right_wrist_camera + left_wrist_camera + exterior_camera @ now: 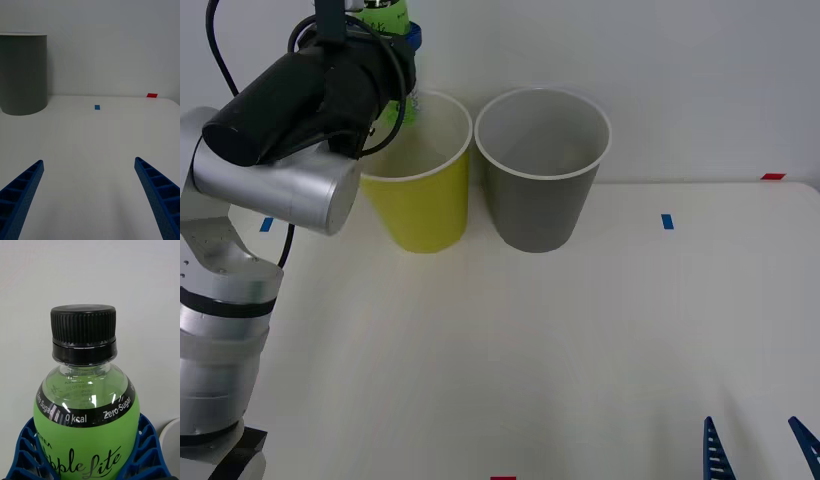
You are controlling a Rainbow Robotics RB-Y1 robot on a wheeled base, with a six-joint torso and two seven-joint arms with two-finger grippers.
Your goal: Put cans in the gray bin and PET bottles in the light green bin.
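Note:
My left gripper (396, 32) is shut on the PET bottle (385, 14), a small clear bottle with a bright green label and a black cap. It holds the bottle upright, high above the back left rim of the light green bin (425, 212). In the left wrist view the blue fingers (148, 444) clasp both sides of the bottle (86, 416). The gray bin (536, 212) stands right beside the green one, also seen as the gray bin (23, 75). My right gripper (762, 452) waits open, low over the table's near right. Cans are out of view.
Both bins stand at the back of the white table (580, 330), close to the wall. Small blue tape marks (667, 221) and a red tape mark (773, 177) lie flat on the table. The left arm's bulk hangs over the table's left side.

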